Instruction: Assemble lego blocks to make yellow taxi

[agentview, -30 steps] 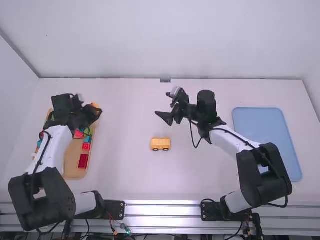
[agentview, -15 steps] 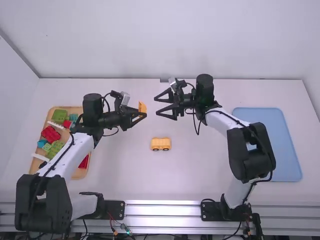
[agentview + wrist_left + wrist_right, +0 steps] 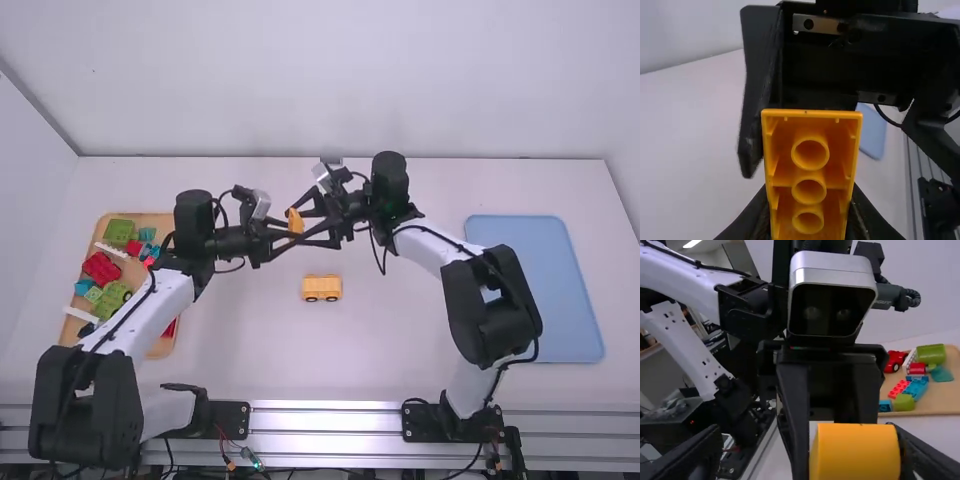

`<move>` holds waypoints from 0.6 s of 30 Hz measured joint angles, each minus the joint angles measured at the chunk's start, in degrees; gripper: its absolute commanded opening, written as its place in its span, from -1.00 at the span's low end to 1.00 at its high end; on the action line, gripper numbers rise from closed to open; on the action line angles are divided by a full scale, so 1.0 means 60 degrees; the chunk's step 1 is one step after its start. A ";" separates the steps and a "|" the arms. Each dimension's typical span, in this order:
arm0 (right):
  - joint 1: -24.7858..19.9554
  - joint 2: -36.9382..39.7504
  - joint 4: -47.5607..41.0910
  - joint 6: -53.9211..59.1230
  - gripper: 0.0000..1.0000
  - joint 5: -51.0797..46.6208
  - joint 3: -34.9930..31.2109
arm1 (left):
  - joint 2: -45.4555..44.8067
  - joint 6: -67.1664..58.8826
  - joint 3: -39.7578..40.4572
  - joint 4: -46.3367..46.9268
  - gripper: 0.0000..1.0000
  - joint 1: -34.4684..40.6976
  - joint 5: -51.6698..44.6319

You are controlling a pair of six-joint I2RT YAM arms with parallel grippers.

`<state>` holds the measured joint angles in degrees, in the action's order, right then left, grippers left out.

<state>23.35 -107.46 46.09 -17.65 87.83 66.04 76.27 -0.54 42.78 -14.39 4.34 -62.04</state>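
While the two arms are meeting above the table, the high view is showing the left gripper point(image 3: 300, 233) pinching a yellow block point(image 3: 295, 221) and the right gripper point(image 3: 282, 236) coming at it from the opposite side. The yellow wheeled piece point(image 3: 321, 288), likely the taxi's base, is standing upright on the table nearby, probably waiting for this block. Loose bricks are lying in the wooden tray point(image 3: 152, 348) on the left arm's side; the blue tray point(image 3: 590, 345) is lying on the right arm's side.

In the left wrist view, the left fingers are closing firmly on the block's sides, and its hollow underside with three round tubes is facing that wrist. That hold is probably leaving the outer end free for a handover, perhaps to turn the block for pressing onto the base.

In the right wrist view, the right fingers are standing wide apart with the block between them, and do not seem to be gripping it. Small lettering is showing on the cable plug point(image 3: 888, 297) beside the other wrist's camera point(image 3: 832, 295); the blocks are bearing no writing that can be made out.
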 measured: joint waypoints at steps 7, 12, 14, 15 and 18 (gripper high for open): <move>0.0011 0.0000 0.0153 -0.0255 0.21 -0.0240 0.0000 | 0.0000 0.0113 0.0000 -0.0331 -0.97 0.0004 -0.0095; -0.0055 0.0000 0.0168 -0.0270 0.04 -0.0317 0.0000 | 0.0000 0.0117 -0.0004 -0.0667 -0.97 0.0007 -0.0138; -0.0091 0.0000 0.0171 -0.0270 -0.05 -0.0313 0.0004 | 0.0000 0.0117 -0.0004 -0.0710 -0.97 0.0025 -0.0164; -0.0106 0.0000 0.0171 -0.0280 -0.08 -0.0317 0.0004 | 0.0004 0.0117 -0.0004 -0.0725 -0.97 0.0044 -0.0171; -0.0109 0.0000 0.0197 -0.0277 -0.20 -0.0335 0.0000 | 0.0000 0.0113 0.0000 -0.0743 -0.97 0.0076 -0.0215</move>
<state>22.70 -107.46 47.27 -19.31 85.82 66.04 76.27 0.14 42.78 -18.85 4.80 -63.33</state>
